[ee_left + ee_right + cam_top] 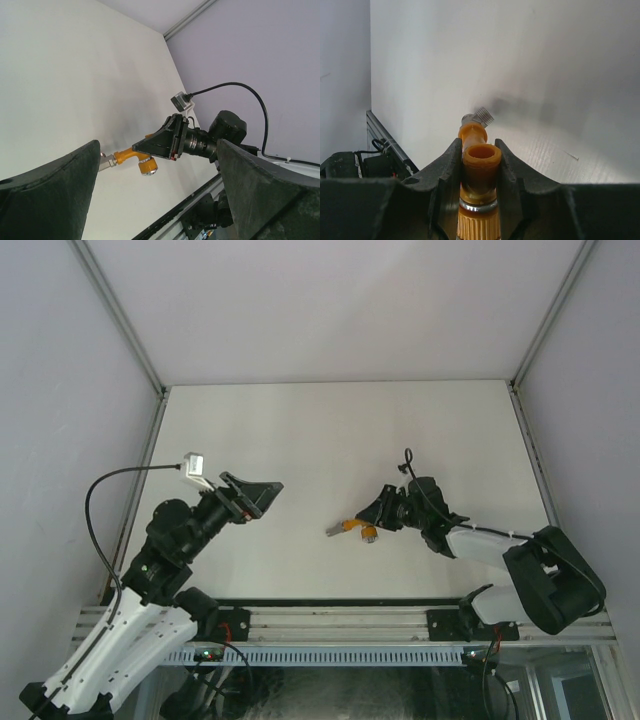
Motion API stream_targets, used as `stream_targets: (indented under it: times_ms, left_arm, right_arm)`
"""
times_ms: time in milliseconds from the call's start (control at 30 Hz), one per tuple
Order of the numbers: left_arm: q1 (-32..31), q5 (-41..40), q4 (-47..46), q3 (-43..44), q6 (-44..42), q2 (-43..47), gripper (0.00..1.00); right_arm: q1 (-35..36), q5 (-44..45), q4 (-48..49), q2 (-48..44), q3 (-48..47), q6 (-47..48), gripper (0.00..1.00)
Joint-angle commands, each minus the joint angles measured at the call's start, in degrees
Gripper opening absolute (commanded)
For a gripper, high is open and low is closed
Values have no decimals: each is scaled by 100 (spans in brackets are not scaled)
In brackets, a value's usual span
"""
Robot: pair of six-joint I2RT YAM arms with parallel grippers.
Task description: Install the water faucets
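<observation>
— Right wrist view?
— Right claw [480, 150] closed tight on the tap [481, 161], grey metal piece [481, 117] at the far tip.
— Left wrist view?
— Adds the round knob [148, 166] under the body.
— From above?
— Tap near the table's [300, 430] front middle; touching or not, cannot tell. Left claw [255, 490] spread wide, empty, well apart.

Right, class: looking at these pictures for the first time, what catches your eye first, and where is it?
The orange-yellow tap stands out first, the only spot of colour against the white table, just right of centre and clamped in the right gripper. Next comes the left gripper, wide open and empty, off to the tap's left and facing it.
</observation>
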State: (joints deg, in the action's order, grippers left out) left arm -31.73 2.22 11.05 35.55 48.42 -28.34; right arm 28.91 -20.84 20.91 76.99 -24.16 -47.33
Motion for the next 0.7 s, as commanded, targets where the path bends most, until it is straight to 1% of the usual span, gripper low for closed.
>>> stream_targets:
  times_ms: [0,67,233,300,367,433,533,600,667]
  left_arm:
    - [32,200,-249,-63,-34,-65,100]
    - [32,237,-322,-72,5,-89,100]
    - [34,344,-436,-74,79,-213,100]
    - [35,438,-555,-68,123,-252,100]
    - [35,496,-652,-63,193,-283,100]
    - [33,531,-746,-70,263,-309,99]
    - [28,579,-789,-58,324,-350,100]
    - [32,625,-784,-57,334,-352,100]
    - [33,592,-770,-85,358,-329,100]
  right_arm:
    - [-101,-451,511,22,-27,200,19]
    - [-117,-744,714,29,16,448,23]
    - [-135,-943,797,165,59,944,26]
    - [-150,-1367,1365,272,207,1046,27]
    - [-149,-1816,2290,422,446,1093,30]
    - [-159,-1912,2618,679,486,1176,33]
    - [-174,-2007,3000,987,496,1193,36]
    - [-179,-1976,3172,1114,517,1189,41]
    - [-186,-1888,3128,1232,501,1200,45]
